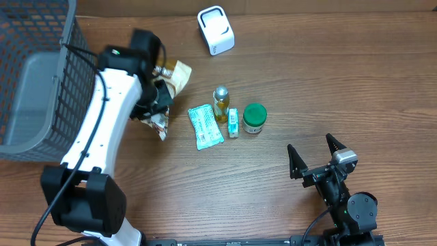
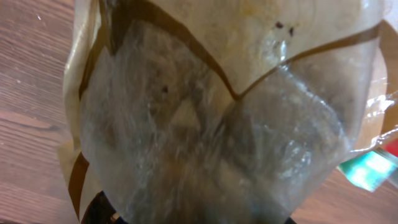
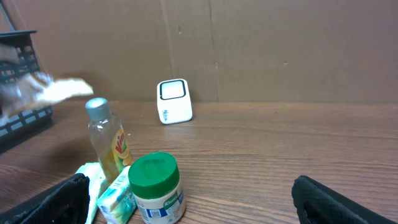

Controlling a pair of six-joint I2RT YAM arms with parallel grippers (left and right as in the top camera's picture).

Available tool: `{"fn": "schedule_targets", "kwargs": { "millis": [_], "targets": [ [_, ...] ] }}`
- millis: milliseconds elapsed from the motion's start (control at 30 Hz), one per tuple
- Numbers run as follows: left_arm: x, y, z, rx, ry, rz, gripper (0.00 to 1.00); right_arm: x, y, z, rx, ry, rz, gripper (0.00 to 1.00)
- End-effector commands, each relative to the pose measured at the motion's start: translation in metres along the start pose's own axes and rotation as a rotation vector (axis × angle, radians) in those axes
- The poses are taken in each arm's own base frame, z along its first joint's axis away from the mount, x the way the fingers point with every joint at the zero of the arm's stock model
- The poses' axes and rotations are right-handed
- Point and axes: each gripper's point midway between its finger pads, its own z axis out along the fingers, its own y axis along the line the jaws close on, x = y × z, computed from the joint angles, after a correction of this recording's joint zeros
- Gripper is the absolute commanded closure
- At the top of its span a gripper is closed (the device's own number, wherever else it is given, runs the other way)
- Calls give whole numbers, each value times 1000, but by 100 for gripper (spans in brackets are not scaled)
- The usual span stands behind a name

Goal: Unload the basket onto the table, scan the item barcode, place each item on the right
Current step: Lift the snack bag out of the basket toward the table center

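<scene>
The left gripper (image 1: 156,96) is closed narrow on the snack bag (image 1: 179,74) and holds it just beside the basket (image 1: 34,27). From the bag, the white scanner (image 1: 216,29) lies at about two o'clock, and this arm is the nearer one. The bag's long axis runs roughly from one o'clock to seven. The right gripper (image 1: 315,158) stands wide open and empty.

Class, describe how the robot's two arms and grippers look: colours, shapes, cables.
The left arm is white with black joints and a thin black cable along it. The right arm is black with a grey block on top. The right gripper has two black fingers tapering to points.
</scene>
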Motion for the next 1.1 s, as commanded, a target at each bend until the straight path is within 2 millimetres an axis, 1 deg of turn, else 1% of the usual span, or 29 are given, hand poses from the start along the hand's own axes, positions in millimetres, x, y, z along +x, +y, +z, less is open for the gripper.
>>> {"fn": "schedule_targets", "kwargs": {
  "millis": [0,133,200,333,533,600,633,667,700,733,767,800,867,967,1067],
  "targets": [
    [8,10,27,-90,-16,-66,96,2,0,0,3,-1,-5,0],
    [22,11,58,-101,11,-65,96,2,0,0,3,-1,-5,0],
    [26,14,66,-108,21,-64,96,2,0,0,3,-1,-5,0],
    [34,19,80,-120,37,-62,96,2,0,0,3,-1,-5,0],
    [41,18,98,-113,34,-48,96,2,0,0,3,-1,-5,0],
    [42,18,102,-111,32,-46,94,2,0,0,3,-1,-5,0],
    [42,18,103,-110,31,-46,89,2,0,0,3,-1,-5,0],
    [42,18,103,-109,30,-46,80,2,0,0,3,-1,-5,0],
    [42,18,103,-107,29,-47,62,2,0,0,3,-1,-5,0],
    [41,17,103,-106,28,-46,34,2,0,0,3,-1,-5,0],
    [42,16,103,-97,32,-32,13,2,0,0,3,-1,-5,0],
    [42,12,103,-79,37,-2,1,2,0,0,3,-1,-5,0],
    [37,0,96,-21,40,100,0,2,0,0,3,-1,-5,0],
    [30,-13,78,34,41,169,0,2,0,0,3,-1,-5,0],
    [23,-16,58,37,32,237,0,2,0,0,3,-1,-5,0]
  ]
}}
